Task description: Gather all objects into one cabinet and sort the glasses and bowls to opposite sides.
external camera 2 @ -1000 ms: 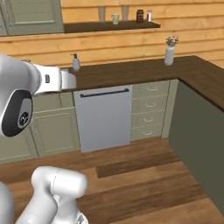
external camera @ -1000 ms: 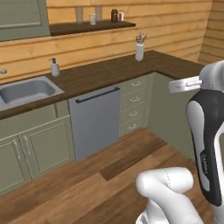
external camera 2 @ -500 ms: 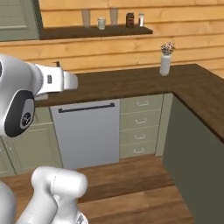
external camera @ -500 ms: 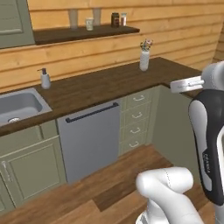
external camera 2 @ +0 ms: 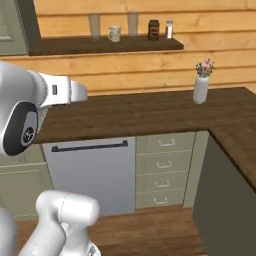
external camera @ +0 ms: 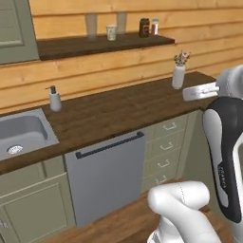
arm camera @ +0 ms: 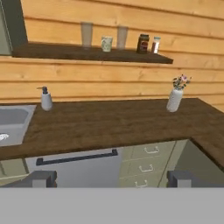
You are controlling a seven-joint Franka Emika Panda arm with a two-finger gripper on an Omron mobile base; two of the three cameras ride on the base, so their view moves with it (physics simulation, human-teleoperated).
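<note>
Currently, status by zone, near to far:

Gripper: the gripper (arm camera: 111, 178) is raised level with the counter and faces the back wall; its jaws stand fully apart with nothing between them. Judged purpose: free for a first pick.

Dishwasher: the dishwasher (external camera 2: 92, 172) sits under the counter, door closed, with drawers (external camera 2: 165, 170) to its right.

Counter: the counter (arm camera: 109, 124) is dark wood. It carries no tableware in these pictures.

Sink: the sink (external camera: 19, 135) is set in the counter at the left. A soap bottle (external camera: 55, 99) stands just beside it, within reach of the basin.

Vase: the vase (arm camera: 174, 99) stands at the right, near the far edge of the counter.

Shelf: the shelf (arm camera: 52, 52) is on the far wall, above the counter. From left it holds a grey glass (arm camera: 86, 34), a mug (arm camera: 106, 43), a second glass (arm camera: 122, 36), a dark jar (arm camera: 143, 43) and a shaker (arm camera: 155, 44). The drinking vessels are grouped left of the jars.

Cabinet: the cabinet (external camera: 16, 33) hangs at the far left, against the shelf end. Its door appears closed.

Task state: judged as not yet begun; the vessels remain on the shelf, outside the cabinet.
</note>
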